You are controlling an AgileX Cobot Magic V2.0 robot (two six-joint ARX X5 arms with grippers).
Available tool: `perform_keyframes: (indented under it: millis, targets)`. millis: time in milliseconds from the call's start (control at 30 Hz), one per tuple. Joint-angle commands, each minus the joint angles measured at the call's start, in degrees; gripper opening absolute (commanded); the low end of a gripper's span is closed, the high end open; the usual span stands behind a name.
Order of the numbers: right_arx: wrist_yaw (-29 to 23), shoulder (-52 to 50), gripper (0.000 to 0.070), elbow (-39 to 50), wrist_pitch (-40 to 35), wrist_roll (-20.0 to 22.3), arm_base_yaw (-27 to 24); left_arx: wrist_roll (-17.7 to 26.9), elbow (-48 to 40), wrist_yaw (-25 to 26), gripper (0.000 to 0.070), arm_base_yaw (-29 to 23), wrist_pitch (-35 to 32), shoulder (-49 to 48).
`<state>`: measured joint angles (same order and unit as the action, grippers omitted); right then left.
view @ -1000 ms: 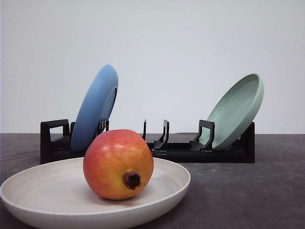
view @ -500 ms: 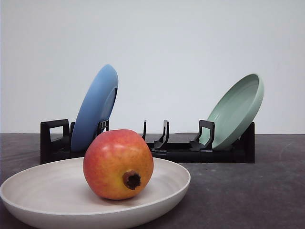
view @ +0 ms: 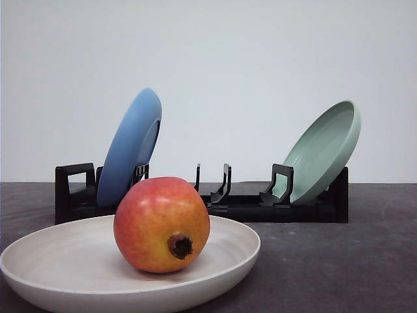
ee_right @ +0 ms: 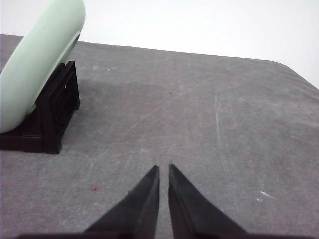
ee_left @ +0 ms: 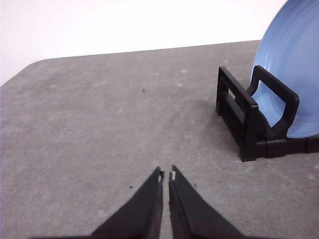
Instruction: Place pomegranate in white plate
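The pomegranate, red fading to yellow-orange with its dark calyx facing the camera, rests inside the white plate at the near left of the table in the front view. My left gripper is shut, hovering over bare grey table beside the black rack's left end, with nothing between its fingers. Over the table to the right of the rack, my right gripper is shut too, holding nothing.
A black dish rack stands across the middle of the table behind the white plate. A blue plate leans in its left end and a pale green plate in its right end. Grey table surface lies around both grippers.
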<state>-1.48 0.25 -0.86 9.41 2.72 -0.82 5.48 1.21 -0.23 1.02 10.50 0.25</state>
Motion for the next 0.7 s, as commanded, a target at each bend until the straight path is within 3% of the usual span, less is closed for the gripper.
perform_keyframes:
  millis: [0,667]
  targets:
    - [-0.02,-0.04,0.0029,0.17,-0.61,0.02,-0.11,0.23,-0.57,-0.17,0.0,-0.04,0.24,-0.09]
    - [-0.02,-0.04,0.0029,0.17,-0.61,0.03,-0.11,0.23,-0.57,-0.17,0.0,-0.04,0.24,-0.09]
